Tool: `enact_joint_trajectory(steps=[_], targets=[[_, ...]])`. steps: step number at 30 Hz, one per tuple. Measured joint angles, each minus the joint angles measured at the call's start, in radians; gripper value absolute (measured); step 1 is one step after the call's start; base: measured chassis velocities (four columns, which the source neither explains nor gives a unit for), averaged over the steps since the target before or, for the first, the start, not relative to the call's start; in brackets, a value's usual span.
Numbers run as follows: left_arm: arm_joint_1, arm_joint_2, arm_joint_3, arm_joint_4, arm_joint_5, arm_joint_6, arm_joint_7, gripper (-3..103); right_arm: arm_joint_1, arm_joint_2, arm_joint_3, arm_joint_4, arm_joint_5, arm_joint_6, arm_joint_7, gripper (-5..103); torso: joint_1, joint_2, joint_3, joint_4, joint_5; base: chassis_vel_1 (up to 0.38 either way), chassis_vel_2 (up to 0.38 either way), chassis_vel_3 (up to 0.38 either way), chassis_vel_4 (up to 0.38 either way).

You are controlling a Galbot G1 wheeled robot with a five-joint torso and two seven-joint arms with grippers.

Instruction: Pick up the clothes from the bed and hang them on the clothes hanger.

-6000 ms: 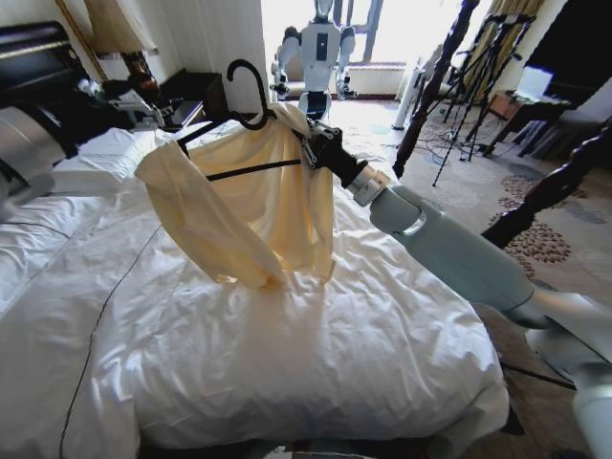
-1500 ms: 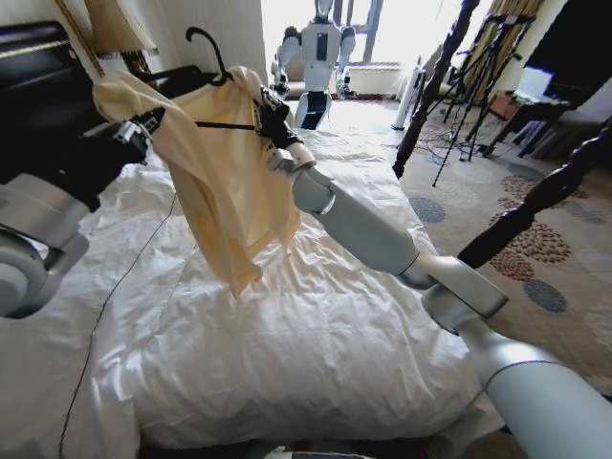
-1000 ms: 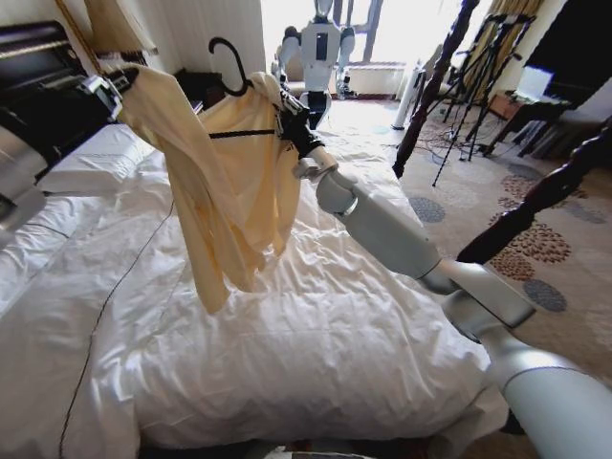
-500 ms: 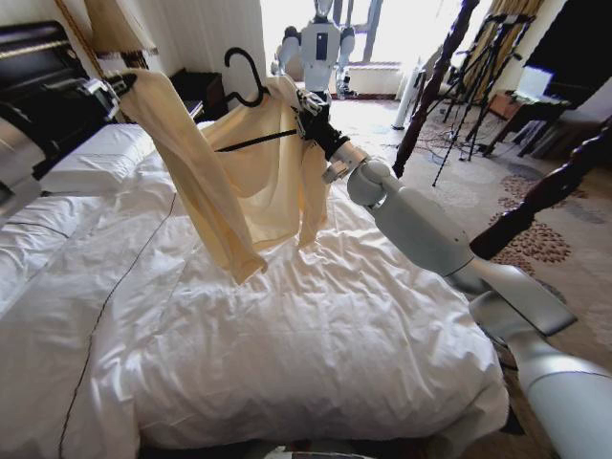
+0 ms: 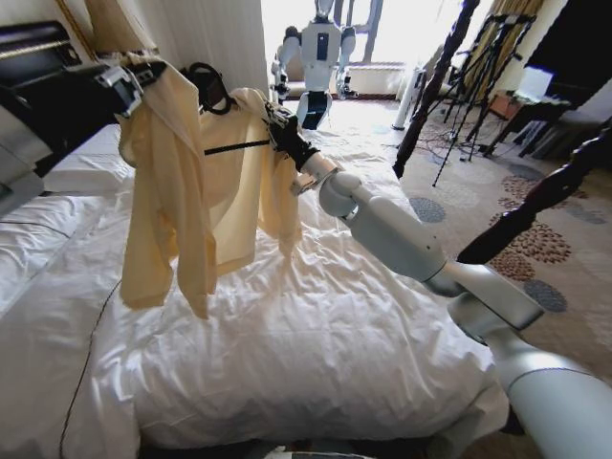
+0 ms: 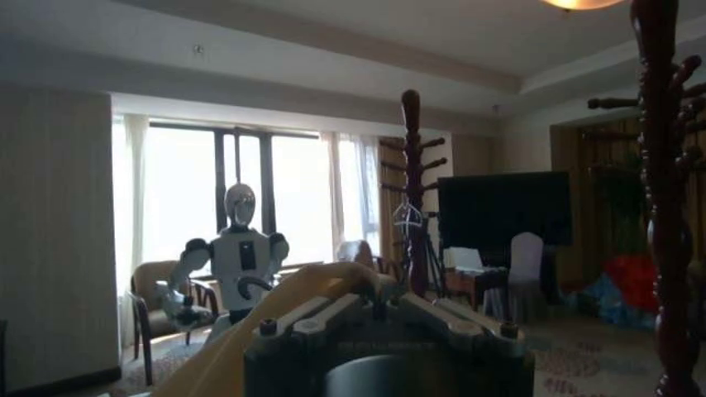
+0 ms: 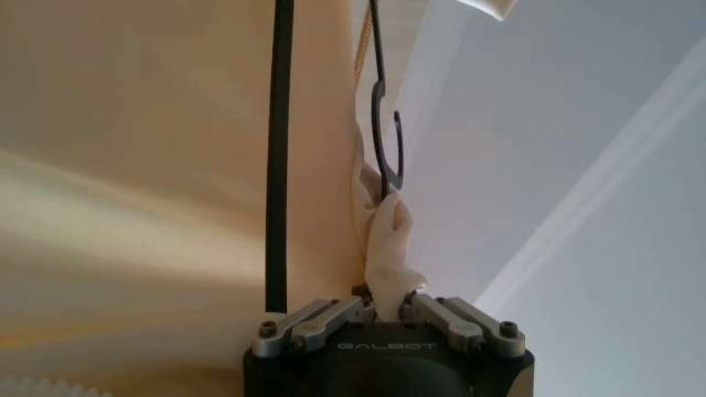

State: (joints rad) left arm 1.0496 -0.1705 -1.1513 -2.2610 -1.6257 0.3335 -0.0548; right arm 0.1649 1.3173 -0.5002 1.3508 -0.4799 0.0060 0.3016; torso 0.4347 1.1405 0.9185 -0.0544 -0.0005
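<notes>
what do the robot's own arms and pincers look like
The right arm is built of smooth, rounded silver-grey segments, ending in a black wrist and dark right pincer. The right wrist view shows metal-grey finger links with screws on a black body marked GALBOT. The left arm is silver-grey, with a black wrist and a metal-grey left pincer.

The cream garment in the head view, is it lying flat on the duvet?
No. The cream garment hangs in the air above the white duvet, held by the left gripper and the right gripper.
</notes>
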Motion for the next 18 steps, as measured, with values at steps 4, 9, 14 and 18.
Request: enact_joint_trajectory(steps=[4,9,14,18], targets=[[0.014,-0.019,0.003,-0.044,0.0,0.007,0.003,0,-0.002,0.024,-0.022,0.016,0.068,-0.027,0.028,3,0.0,0.0,0.0,0.0,-0.0001,0.0,0.0,0.0,0.0],[0.024,-0.035,0.007,-0.087,0.004,0.023,0.014,0,-0.008,0.047,-0.042,0.039,0.159,-0.064,0.068,3,0.0,0.0,0.0,0.0,-0.0001,0.0,0.0,0.0,0.0],[0.043,-0.062,0.019,-0.138,0.008,0.039,0.021,0,-0.02,0.074,-0.052,0.066,0.264,-0.122,0.111,3,0.0,0.0,0.0,0.0,0.0,0.0,0.0,0.0,0.0],[0.061,-0.089,0.028,-0.169,0.019,0.048,0.02,0,-0.024,0.081,-0.044,0.072,0.29,-0.142,0.128,3,0.0,0.0,0.0,0.0001,-0.0001,0.0,0.0,0.0,0.0]])
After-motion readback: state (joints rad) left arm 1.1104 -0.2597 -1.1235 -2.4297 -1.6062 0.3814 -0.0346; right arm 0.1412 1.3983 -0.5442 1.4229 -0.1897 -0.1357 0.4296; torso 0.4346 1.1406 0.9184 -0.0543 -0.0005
